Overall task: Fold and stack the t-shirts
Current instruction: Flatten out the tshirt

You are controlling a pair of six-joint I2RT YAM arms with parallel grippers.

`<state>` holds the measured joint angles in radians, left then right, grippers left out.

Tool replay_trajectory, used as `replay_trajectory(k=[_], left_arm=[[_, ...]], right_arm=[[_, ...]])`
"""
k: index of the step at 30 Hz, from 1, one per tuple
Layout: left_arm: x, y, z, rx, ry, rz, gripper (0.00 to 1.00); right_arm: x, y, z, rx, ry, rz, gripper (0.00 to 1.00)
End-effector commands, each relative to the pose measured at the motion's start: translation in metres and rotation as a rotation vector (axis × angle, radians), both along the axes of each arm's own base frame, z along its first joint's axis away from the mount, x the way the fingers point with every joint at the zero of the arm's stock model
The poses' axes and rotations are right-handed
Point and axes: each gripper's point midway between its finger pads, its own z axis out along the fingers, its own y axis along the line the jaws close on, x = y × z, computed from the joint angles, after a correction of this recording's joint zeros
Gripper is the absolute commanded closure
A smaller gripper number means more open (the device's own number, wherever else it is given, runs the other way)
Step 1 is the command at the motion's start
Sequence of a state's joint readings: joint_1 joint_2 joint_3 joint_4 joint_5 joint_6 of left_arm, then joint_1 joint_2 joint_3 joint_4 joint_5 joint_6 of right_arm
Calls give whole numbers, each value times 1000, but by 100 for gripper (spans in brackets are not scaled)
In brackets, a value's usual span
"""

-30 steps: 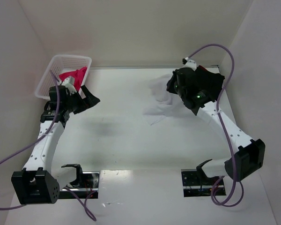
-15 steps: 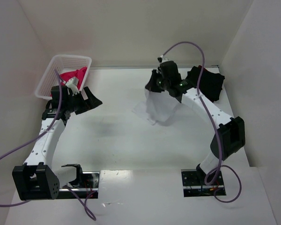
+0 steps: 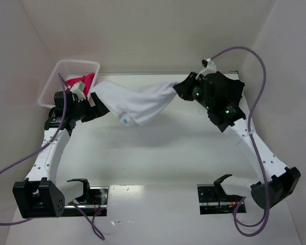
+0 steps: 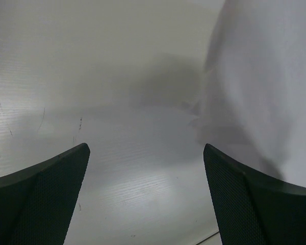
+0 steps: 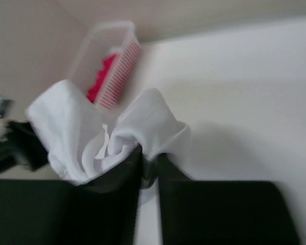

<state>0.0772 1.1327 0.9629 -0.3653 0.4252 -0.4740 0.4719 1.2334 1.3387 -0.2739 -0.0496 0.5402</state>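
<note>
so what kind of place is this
Probably a robot test cell, not a home: a bare white table boxed in by plain white panels, two arms bolted at its near edge, and a mesh basket in the corner.

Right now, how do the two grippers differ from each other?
The left gripper stands wide open and empty; the right gripper is pinched shut on the white t-shirt. The left gripper sits by the basket, while the right gripper is across on the other side. Both are dark, and the shirt spans the gap between them.
</note>
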Motion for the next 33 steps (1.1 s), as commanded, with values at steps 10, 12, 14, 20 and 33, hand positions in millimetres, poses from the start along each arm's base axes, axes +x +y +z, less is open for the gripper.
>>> replay_trajectory(k=[10,12,14,20,33], left_arm=[[3,3,52,26,-146,2,0],[3,6,47,33,-136,16,0],[4,11,42,41,-122,52,0],[0,32,46,42,-120,200,0],[-7,61,51,-29,-153,433,0]], right_arm=[[11,-14,-132,-168,301,-86,0],[12,4,-133,-198,283,-7,0],[3,38,-139,-246,268,92,0],[-15,118,-192,-415,291,220,0],[-61,211,-266,-561,326,382,4]])
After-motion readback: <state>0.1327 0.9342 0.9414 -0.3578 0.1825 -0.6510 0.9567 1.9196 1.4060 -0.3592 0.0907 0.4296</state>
